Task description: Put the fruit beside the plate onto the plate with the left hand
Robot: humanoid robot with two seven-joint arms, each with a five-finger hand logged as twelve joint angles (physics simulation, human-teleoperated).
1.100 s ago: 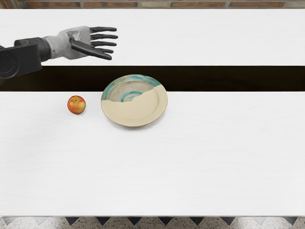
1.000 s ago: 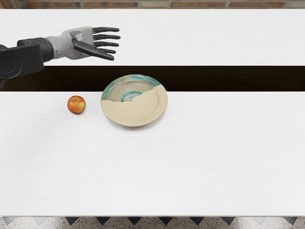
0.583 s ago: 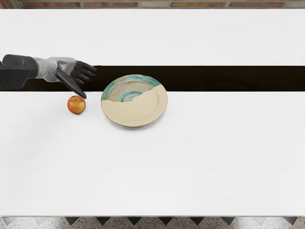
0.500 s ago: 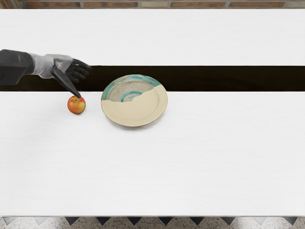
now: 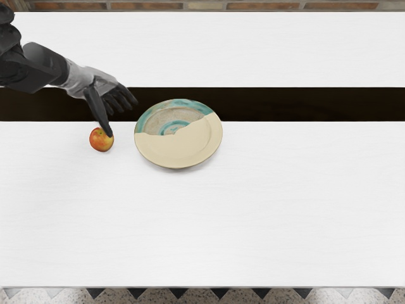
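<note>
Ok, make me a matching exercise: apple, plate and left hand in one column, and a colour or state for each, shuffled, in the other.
1. apple
2. plate
3. left hand

A. cream and teal, nothing on it
B. fingers partly curled, holding nothing
C. red and yellow, beside the plate

Pairs: 1-C, 2-A, 3-B

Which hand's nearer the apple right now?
Left. The left hand is just behind the apple, overlapping its top in this view; the right hand is out of view.
</note>
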